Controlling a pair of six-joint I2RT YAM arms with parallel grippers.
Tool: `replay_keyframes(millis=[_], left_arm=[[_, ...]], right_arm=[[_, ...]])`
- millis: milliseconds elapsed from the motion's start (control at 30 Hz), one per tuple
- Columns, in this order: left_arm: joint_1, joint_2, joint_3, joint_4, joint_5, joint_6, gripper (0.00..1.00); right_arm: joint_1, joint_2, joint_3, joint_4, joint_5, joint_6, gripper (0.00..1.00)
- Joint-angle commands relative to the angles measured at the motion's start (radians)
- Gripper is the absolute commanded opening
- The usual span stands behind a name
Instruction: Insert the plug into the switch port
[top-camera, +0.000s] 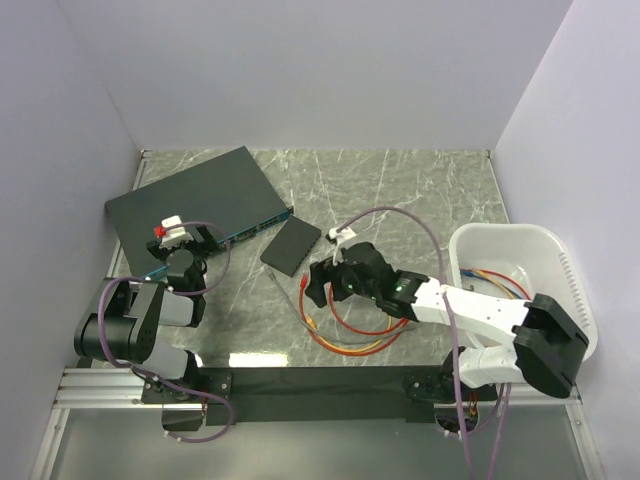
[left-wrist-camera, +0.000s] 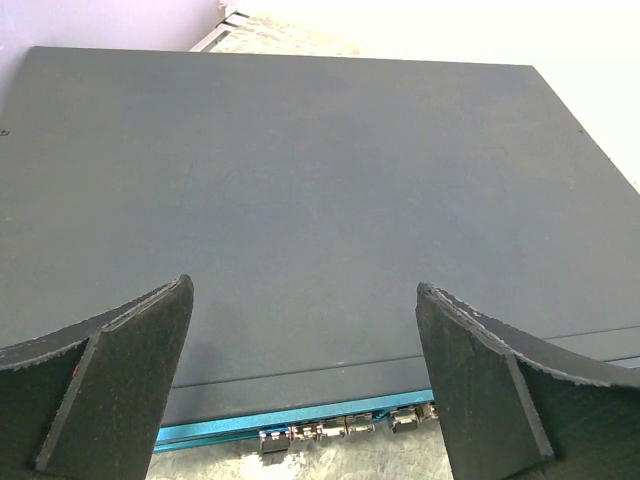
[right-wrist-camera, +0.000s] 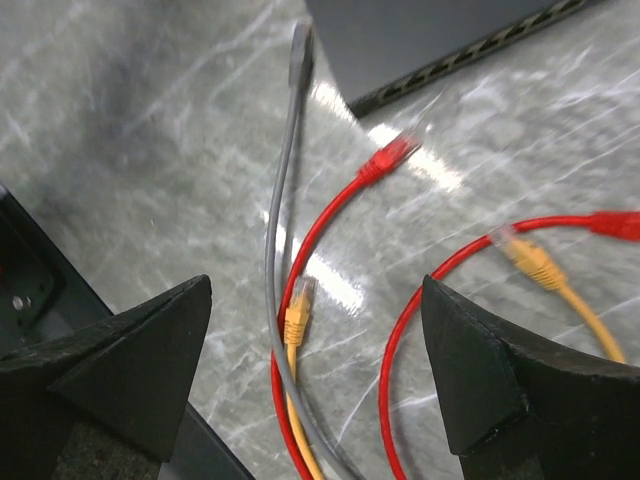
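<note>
The small flat black box (top-camera: 291, 245) lies mid-table; in the right wrist view its corner (right-wrist-camera: 430, 40) shows a vented side, and no switch port can be made out. Loose cables lie in front of it. A yellow plug (right-wrist-camera: 297, 312) sits on the table between the fingers of my right gripper (right-wrist-camera: 316, 288), which hangs open above it, touching nothing. A grey plug (right-wrist-camera: 299, 55) and a red plug (right-wrist-camera: 390, 155) lie nearer the box. My right gripper (top-camera: 318, 283) hovers just right of the box. My left gripper (left-wrist-camera: 305, 290) is open over the large dark slab (left-wrist-camera: 300, 180).
The large slab (top-camera: 190, 195) with its blue front strip (left-wrist-camera: 300, 425) fills the back left. A white bin (top-camera: 520, 240) holding more cables stands at the right. Red and yellow cable loops (top-camera: 350, 335) lie under the right arm. A second yellow plug (right-wrist-camera: 525, 255) rests at the right.
</note>
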Motion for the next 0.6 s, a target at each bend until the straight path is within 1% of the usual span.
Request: replay_keyframes(millis=[0,67,100,167,267,333,400,433,467,500,533,567], left_arm=[[0.004,-0.014,0.021,0.034,0.013,0.005,0.99],[0.010,-0.014,0.025,0.029,0.013,0.001,0.99],[0.010,-0.018,0.021,0.032,-0.037,-0.016,0.99],[0.009,-0.035,0.019,0.013,-0.046,-0.027,0.99],[0.007,-0.032,0.015,0.032,-0.045,-0.025,0.99],[0.009,-0.044,0.006,0.040,-0.030,-0.016,0.99],[-0.001,-0.058,0.016,0.013,-0.019,0.004,0.99],[-0.036,-0.063,0.041,0.002,-0.099,0.028,0.99],[-0.056,-0.086,0.080,-0.105,-0.167,0.021,0.99],[-0.059,-0.157,0.122,-0.315,-0.192,-0.001,0.99],[-0.060,-0.191,0.186,-0.369,-0.198,-0.008,0.99],[-0.062,-0.227,0.209,-0.410,-0.200,-0.019,0.99]], right_arm=[[0.029,0.042,0.061,0.030,-0.026,-0.016,0.91],[0.038,0.078,0.081,0.026,-0.026,-0.020,0.90],[0.046,0.092,0.089,0.018,-0.026,-0.022,0.89],[0.052,0.129,0.113,0.004,-0.013,-0.031,0.88],[0.059,0.164,0.136,-0.007,0.004,-0.049,0.88],[0.061,0.180,0.144,-0.043,0.029,-0.050,0.87],[0.061,0.187,0.150,-0.053,0.032,-0.045,0.86],[0.063,0.189,0.144,-0.053,0.029,-0.040,0.86],[0.063,0.191,0.142,-0.050,0.017,-0.039,0.86],[0.063,0.192,0.141,-0.044,0.012,-0.037,0.86],[0.063,0.197,0.141,-0.042,0.009,-0.036,0.86],[0.066,0.197,0.139,-0.040,0.009,-0.036,0.86]])
